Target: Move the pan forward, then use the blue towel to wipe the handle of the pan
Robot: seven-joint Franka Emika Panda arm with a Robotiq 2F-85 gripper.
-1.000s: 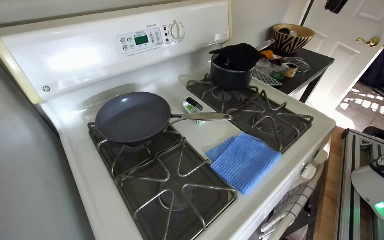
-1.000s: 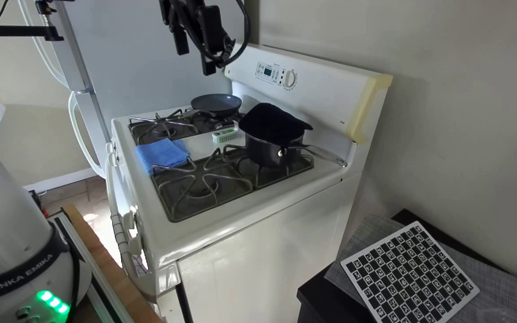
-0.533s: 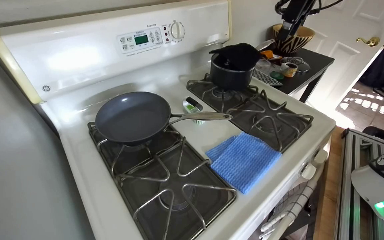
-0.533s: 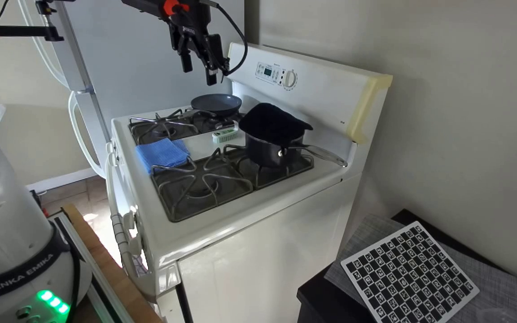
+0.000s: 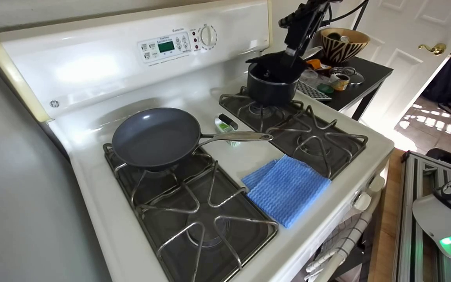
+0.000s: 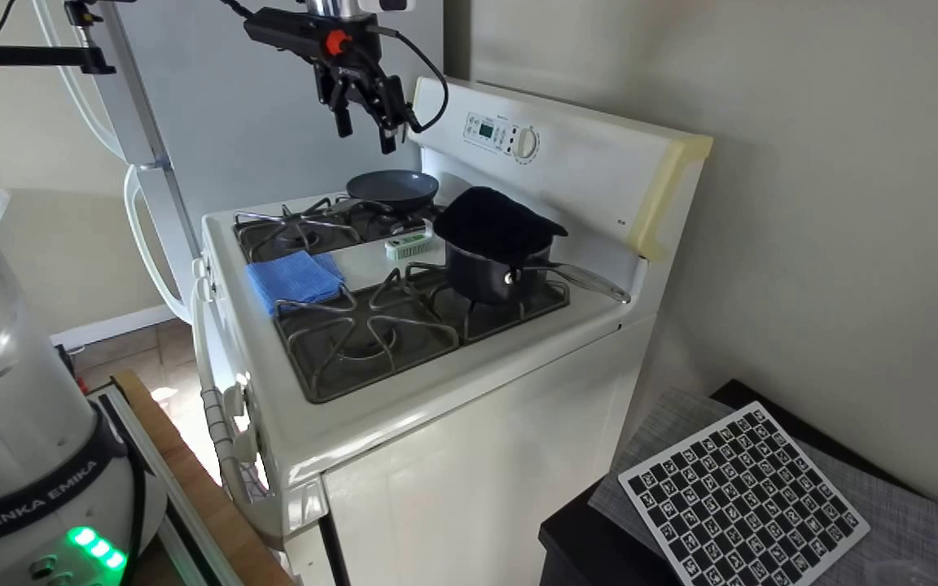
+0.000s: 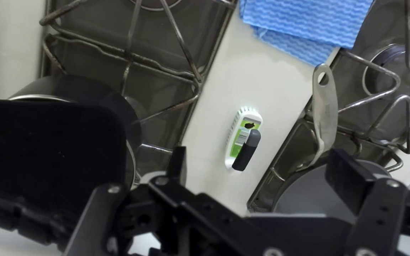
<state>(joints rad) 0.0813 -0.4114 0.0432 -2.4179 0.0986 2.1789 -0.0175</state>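
The dark pan [image 5: 155, 137] sits on the rear burner beside the fridge in both exterior views [image 6: 394, 189]. Its metal handle [image 5: 243, 136] reaches over the middle strip of the stove. The folded blue towel [image 5: 288, 190] lies flat near the stove's front edge, also in the other views [image 6: 294, 277] [image 7: 304, 21]. My gripper [image 6: 366, 136] hangs in the air above the stove, fingers apart and empty. In the wrist view the gripper [image 7: 261, 165] has the pan [image 7: 306, 193] partly hidden behind its right finger, and the pan's handle [image 7: 325, 106] lies beyond that finger.
A black pot [image 5: 270, 92] with a black cloth-like piece [image 6: 501, 224] over it stands on the other rear burner. A green-white brush [image 7: 242, 142] lies on the middle strip. Wire grates [image 5: 210, 219] rise above the burners. A bowl [image 5: 345, 45] stands on a side table.
My gripper has come down and into view in an exterior view, moving across above the pot. Its fingers stay apart. The pan, towel and brush have not moved.
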